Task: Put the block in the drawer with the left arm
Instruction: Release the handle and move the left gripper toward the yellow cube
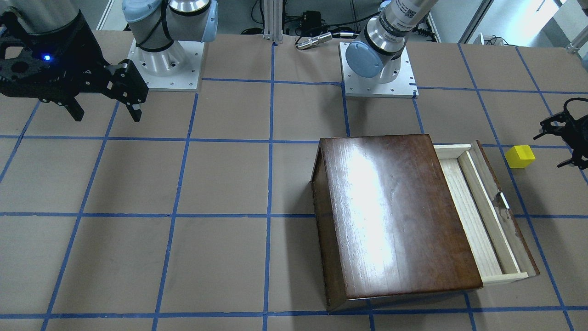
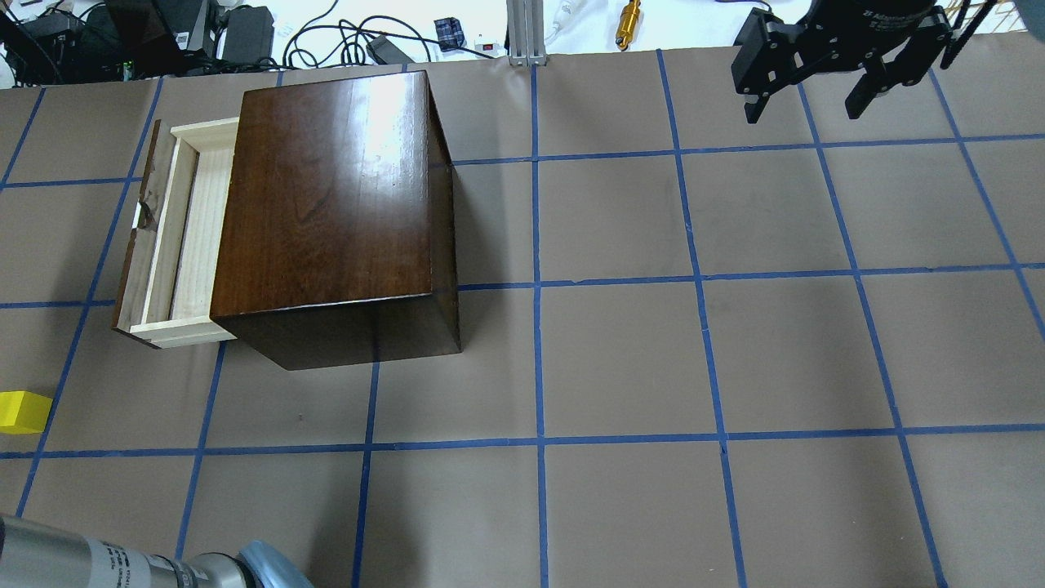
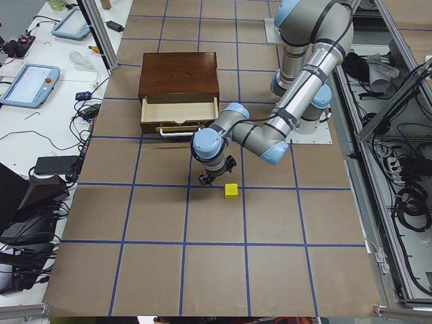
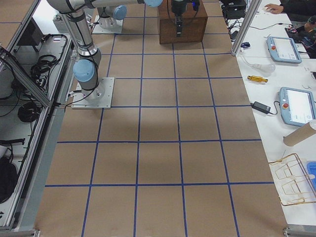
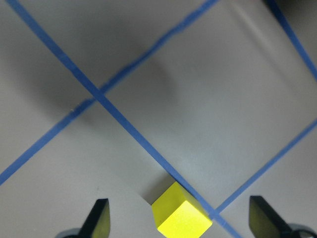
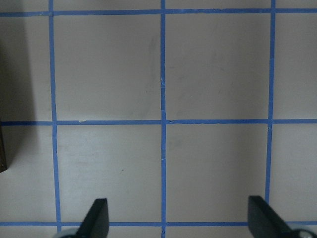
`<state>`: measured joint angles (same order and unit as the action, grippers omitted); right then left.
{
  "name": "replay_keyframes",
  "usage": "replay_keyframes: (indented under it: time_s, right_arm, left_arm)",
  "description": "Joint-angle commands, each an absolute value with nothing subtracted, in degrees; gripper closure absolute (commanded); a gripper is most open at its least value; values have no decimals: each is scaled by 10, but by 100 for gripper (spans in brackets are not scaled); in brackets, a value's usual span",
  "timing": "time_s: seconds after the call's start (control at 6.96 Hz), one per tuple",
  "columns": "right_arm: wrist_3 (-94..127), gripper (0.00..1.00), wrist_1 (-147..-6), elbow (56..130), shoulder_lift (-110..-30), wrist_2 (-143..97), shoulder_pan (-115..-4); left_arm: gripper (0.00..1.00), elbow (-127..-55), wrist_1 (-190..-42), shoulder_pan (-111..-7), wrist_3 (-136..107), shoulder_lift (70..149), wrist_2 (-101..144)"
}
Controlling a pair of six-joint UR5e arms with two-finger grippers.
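Hovering near block, left arm's jaws apart

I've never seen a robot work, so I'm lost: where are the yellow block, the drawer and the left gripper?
block point(image 1: 519, 154): front-facing view, its top face.
drawer point(image 1: 468, 207): front-facing view, its pale wood floor.
left gripper point(image 5: 178, 199): left wrist view, midway between its open fingertips.

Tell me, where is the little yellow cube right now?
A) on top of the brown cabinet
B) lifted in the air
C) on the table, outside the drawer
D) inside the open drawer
C: the yellow cube rests on the table, apart from the pulled-out drawer.
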<state>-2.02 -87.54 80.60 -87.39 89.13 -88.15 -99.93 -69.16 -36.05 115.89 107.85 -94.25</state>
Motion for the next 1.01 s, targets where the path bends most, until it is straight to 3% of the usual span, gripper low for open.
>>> replay_keyframes:
  time_s: [0.0,0.86]
  right_arm:
    - [-20,0,-875,806,-874,891,-881]
    - [-20,0,-875,806,-875,891,-882]
  left_arm:
    - [0,-1116,-500,-329,1329,1058,-944]
    - [0,-1158,-482,-303,1449,1058,-919]
